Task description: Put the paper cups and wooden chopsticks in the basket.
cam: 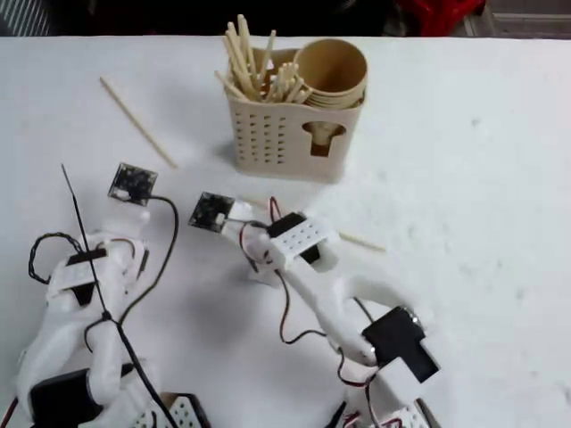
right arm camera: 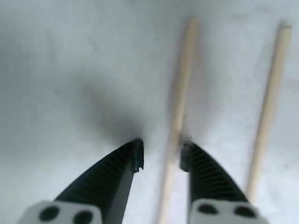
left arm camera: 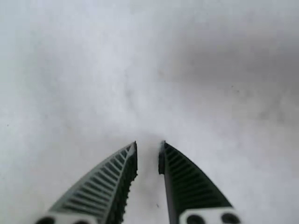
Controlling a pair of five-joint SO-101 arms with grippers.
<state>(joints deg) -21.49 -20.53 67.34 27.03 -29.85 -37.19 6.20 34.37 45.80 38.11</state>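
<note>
The beige basket (cam: 290, 138) stands at the back middle of the table, holding stacked paper cups (cam: 332, 69) and several wooden chopsticks (cam: 250, 62). My right gripper (right arm camera: 162, 151) is open just above the table, with a loose chopstick (right arm camera: 180, 102) lying between its fingers, close to one fingertip (right arm camera: 187, 156). A second chopstick (right arm camera: 268, 102) lies parallel just outside that finger. In the high view one chopstick end (cam: 361, 241) pokes out beside the right arm (cam: 303, 245). Another chopstick (cam: 138, 122) lies at the far left. My left gripper (left arm camera: 148, 145) hovers over bare table, open by a narrow gap, holding nothing.
The white table (cam: 482, 178) has free room on the right. The left arm (cam: 85, 276) sits at the front left with black cables (cam: 165, 250) looping between the two arms. Dark clutter lies beyond the table's far edge.
</note>
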